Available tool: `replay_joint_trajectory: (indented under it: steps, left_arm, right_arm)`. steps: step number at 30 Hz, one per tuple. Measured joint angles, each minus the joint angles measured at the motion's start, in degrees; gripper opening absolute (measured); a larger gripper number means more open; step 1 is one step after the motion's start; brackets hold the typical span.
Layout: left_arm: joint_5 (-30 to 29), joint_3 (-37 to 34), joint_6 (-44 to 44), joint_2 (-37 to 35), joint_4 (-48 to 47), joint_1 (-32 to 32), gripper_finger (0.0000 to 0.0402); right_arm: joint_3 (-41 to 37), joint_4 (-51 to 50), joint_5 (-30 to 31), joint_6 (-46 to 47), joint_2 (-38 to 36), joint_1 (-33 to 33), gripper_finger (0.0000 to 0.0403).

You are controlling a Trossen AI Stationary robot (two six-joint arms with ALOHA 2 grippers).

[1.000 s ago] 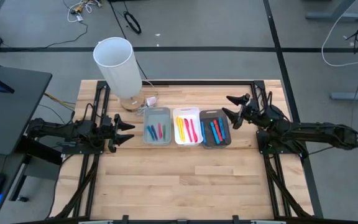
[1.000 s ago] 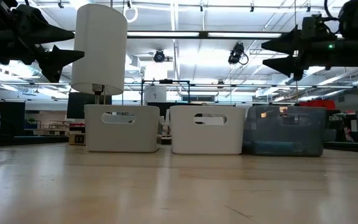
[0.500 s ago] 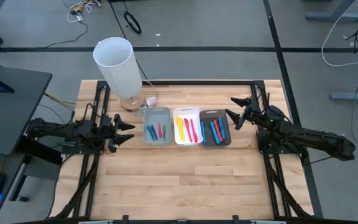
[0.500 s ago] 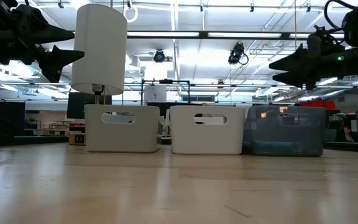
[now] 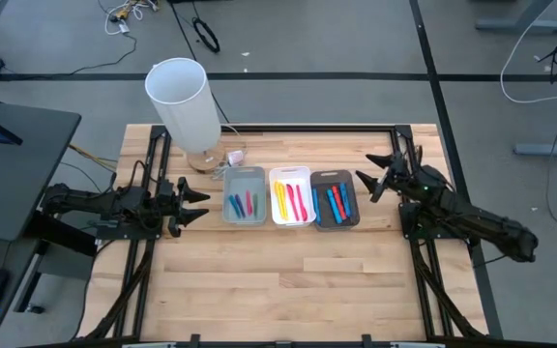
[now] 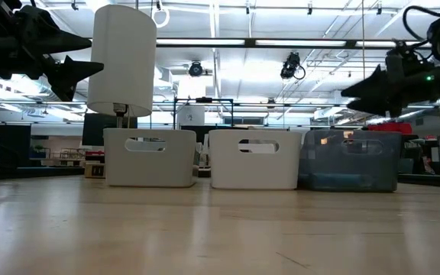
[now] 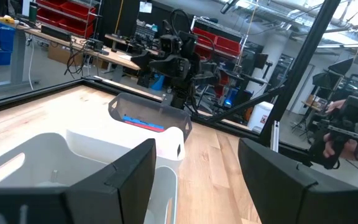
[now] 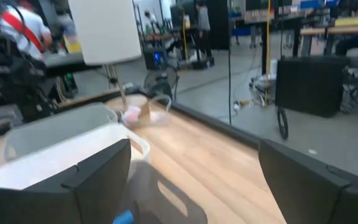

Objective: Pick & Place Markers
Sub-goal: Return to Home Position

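Table (image 5: 259,290): light wooden top with an arm at each side and three bins in a row across its middle.
Left gripper (image 5: 199,203): just left of the light grey bin and clear of it, pointing at the bins. The low view shows it held well above the tabletop. Its fingers (image 7: 126,177) are spread wide, with nothing between them.
Lamp (image 5: 177,95): tall white cylindrical shade, standing upright on the table behind the light grey bin.
Light grey bin (image 5: 245,176): leftmost of the row, touching or nearly touching the white bin. Blue, green and pinkish-red sticks lie side by side on its floor.
Markers (image 5: 293,200): all those in view lie inside the three bins.
White bin (image 5: 291,173): middle of the row. It holds yellow sticks on its left half and pinkish-red ones on its right.
Dark bin (image 5: 336,177): rightmost, smoky and see-through in the low view, close against the white bin. It holds mostly blue sticks and at least one red.
Right gripper (image 5: 366,169): just right of the dark bin near its far corner, raised above bin height and aimed back toward the row. Its fingers (image 8: 98,180) stand wide apart and hold nothing.
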Motion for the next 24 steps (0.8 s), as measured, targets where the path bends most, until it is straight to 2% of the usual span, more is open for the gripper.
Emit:
replay_joint_trajectory:
  steps: [7, 13, 24]
  left_arm:
    - [0.0, 0.0, 0.0, 0.0, 0.0, 0.0, 0.0234]
    - [0.0, 0.0, 0.0, 0.0, 0.0, 0.0, 0.0234]
    - [0.0, 0.0, 0.0, 0.0, 0.0, 0.0, 0.0234]
  right_arm:
    - [0.0, 0.2, -0.1, -1.7, -5.4, -0.4, 0.0352]
    - [0.1, 0.1, -0.3, -5.8, -5.4, -0.6, 0.0352]
    - [0.1, 0.1, -0.3, -6.0, -4.9, -0.5, 0.0352]
